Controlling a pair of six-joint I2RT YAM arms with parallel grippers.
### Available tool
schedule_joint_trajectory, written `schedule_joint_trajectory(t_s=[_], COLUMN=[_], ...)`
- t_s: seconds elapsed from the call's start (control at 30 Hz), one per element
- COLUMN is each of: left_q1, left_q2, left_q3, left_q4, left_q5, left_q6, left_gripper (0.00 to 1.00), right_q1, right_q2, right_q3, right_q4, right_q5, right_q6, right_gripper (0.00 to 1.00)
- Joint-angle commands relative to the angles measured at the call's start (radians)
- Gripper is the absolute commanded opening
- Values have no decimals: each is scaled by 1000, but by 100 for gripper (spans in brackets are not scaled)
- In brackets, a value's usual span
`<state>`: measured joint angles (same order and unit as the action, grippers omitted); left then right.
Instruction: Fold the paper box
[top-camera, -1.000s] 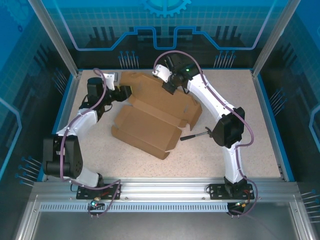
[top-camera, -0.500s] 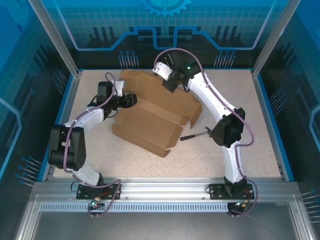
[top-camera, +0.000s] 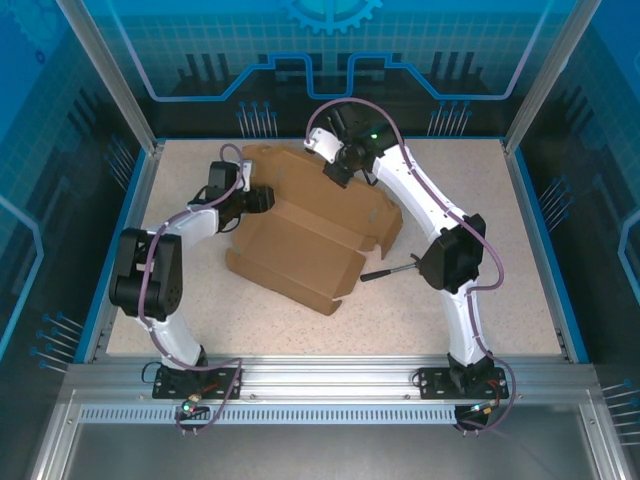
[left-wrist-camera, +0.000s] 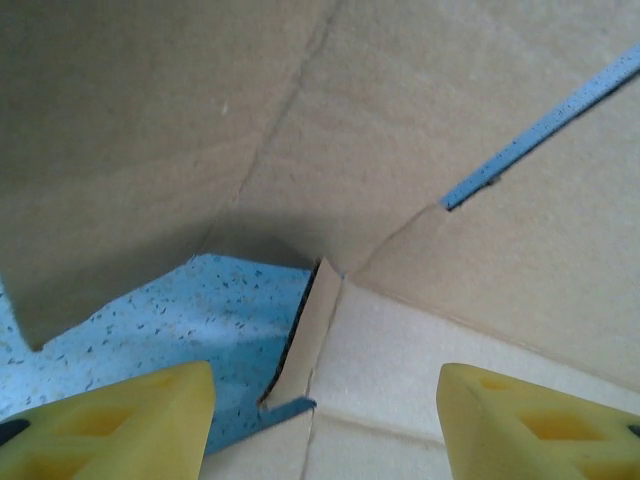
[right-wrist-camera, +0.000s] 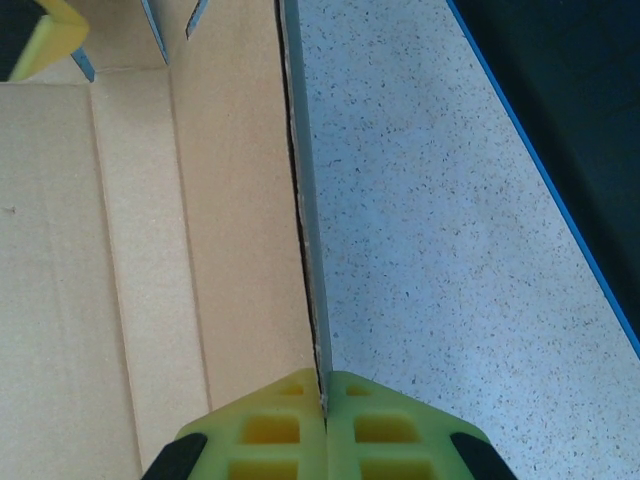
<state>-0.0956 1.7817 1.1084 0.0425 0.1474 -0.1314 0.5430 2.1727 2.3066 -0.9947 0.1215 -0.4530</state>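
The brown cardboard paper box (top-camera: 300, 235) lies partly folded in the middle of the table, its lid panel toward the back. My right gripper (top-camera: 338, 170) pinches the box's raised back wall (right-wrist-camera: 305, 200) edge-on between its yellow-green fingers (right-wrist-camera: 262, 435), shut on the cardboard. At the box's left corner my left gripper (top-camera: 258, 198) is open, its yellow fingertips (left-wrist-camera: 120, 420) wide apart. Between them lie a corner tab (left-wrist-camera: 305, 335) and the paper box's inner floor (left-wrist-camera: 400, 370). A large flap (left-wrist-camera: 150, 140) leans over above.
A small black-handled hammer (top-camera: 392, 270) lies on the speckled table (top-camera: 500, 260) just right of the box. Blue walls ring the table on the left, back and right.
My left arm has swung in toward the box's left corner, its gripper now at the corner tab. The right gripper has stayed on the back wall.
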Motion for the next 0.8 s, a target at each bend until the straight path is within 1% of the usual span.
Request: schedule_joint_trajectory(t_s=[0.0, 0.13, 0.2, 0.33, 0.4, 0.5, 0.63, 0.77], left_q1=[-2, -4, -6, -14, -19, -28, -48, -62], left_q2=[40, 60, 58, 54, 44, 47, 71, 93], left_q3=[75, 94, 82, 57, 36, 22, 18, 19], left_q4=[-52, -80, -61, -34, -3, 19, 19, 26], left_q5=[39, 71, 117, 170, 197, 210, 198, 200], left_q6=[-18, -45, -56, -78, -88, -97, -99, -106], left_gripper=[61, 57, 54, 45, 43, 44, 47, 47], right_q1=[1, 1, 1, 0, -4, -6, -5, -3], right_q2=[15, 15, 15, 16, 17, 18, 18, 13], right_q3=[45, 47, 47, 50, 51, 50, 44, 27], right_q4=[-19, -17, -12, -3, 0, 3, 10, 22], right_q5=[-26, -27, -27, -20, -20, -28, -53, -70], right_q6=[19, 32, 40, 64, 78, 98, 118, 130], right_gripper=[0, 0, 0, 0, 0, 0, 0, 0])
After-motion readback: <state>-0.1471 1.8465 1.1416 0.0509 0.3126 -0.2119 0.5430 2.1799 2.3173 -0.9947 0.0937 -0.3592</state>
